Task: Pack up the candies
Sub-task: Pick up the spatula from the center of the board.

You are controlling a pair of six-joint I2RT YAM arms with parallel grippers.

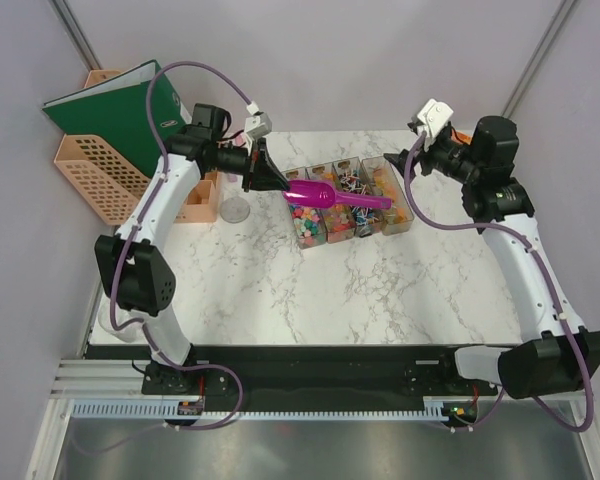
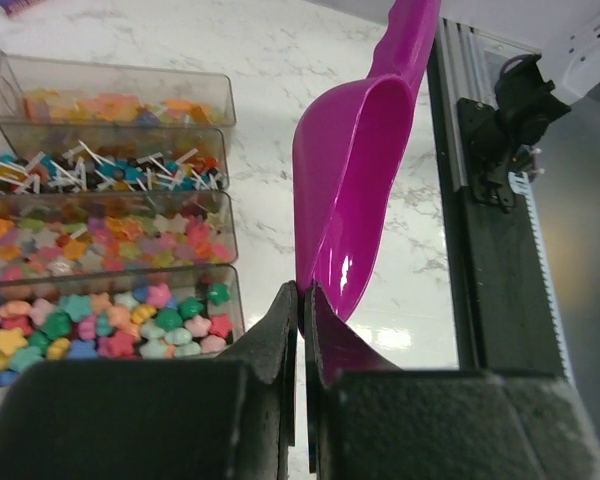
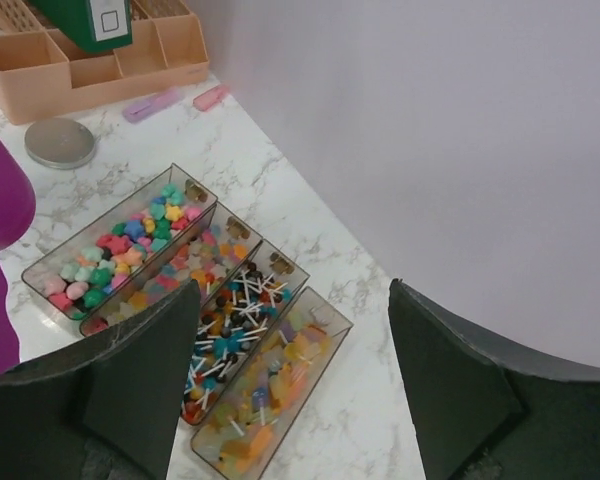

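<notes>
Four clear trays (image 1: 395, 225) lie side by side and hold the candies (image 1: 308, 222). Among them are star-shaped sweets (image 2: 110, 325), mixed soft sweets and small lollipops (image 3: 230, 330). A purple scoop (image 1: 320, 193) hangs over the trays, its handle pointing right. My left gripper (image 1: 278, 184) is shut on the scoop's rim (image 2: 302, 295), and the bowl (image 2: 360, 180) rises in front of the fingers. My right gripper (image 1: 412, 155) hovers open above the trays' right end. Nothing is between its fingers (image 3: 140, 380). The scoop (image 3: 0, 260) shows at the left edge of the right wrist view.
A small clear round jar (image 1: 235, 209) stands left of the trays. A peach organiser (image 1: 100, 175) with a green binder (image 1: 115, 110) fills the back left corner. Two small pink items (image 3: 150, 103) lie near it. The black base rail (image 2: 490, 250) runs along the table's near edge.
</notes>
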